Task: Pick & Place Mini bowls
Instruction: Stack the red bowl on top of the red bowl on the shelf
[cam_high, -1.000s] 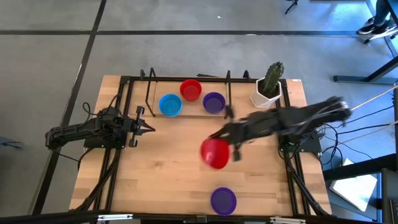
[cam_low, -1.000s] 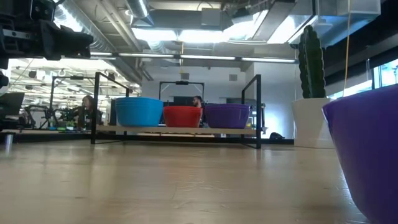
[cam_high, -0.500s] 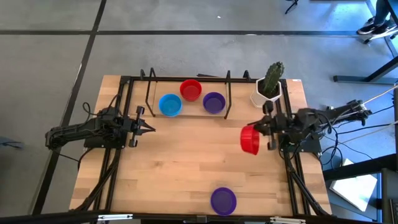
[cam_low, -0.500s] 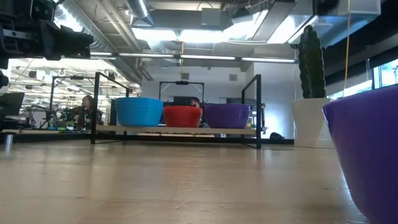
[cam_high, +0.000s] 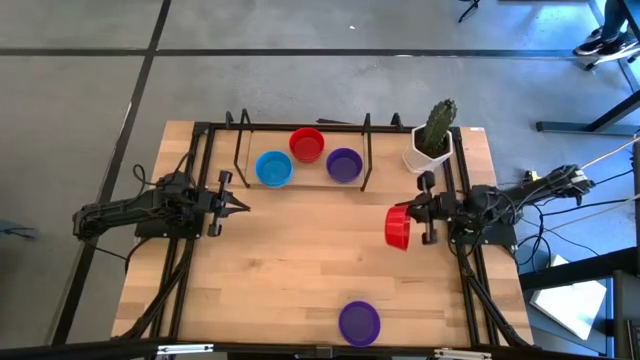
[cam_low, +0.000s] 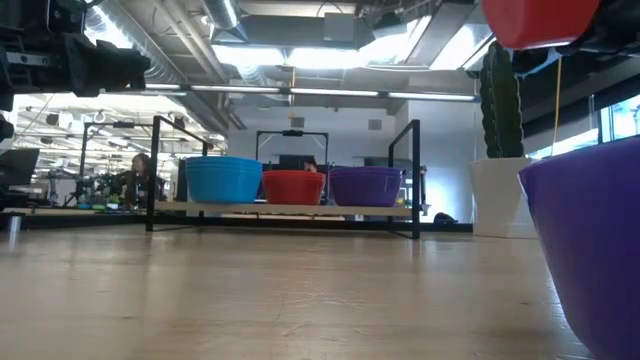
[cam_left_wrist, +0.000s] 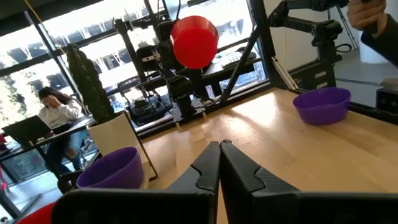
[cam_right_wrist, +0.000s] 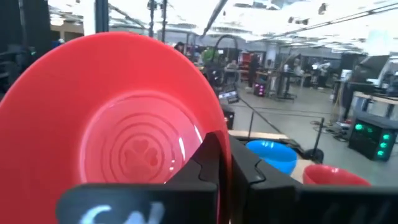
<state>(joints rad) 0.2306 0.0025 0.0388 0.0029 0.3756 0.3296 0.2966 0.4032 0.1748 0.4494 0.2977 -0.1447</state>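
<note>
- High view: I have the right tool pinching the red bowl by its rim, lifted near the table's right edge.
- Left tool is pressed together and waiting.
- Next, I'd judge, comes carrying it to the rack beside the other bowls.

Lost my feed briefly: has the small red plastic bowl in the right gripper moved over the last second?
Yes. The red plastic bowl, clamped in the right gripper, has travelled from mid-table toward the right edge, nearer the white cactus pot.

Open-plan robotics lab, ceiling ducts
</note>
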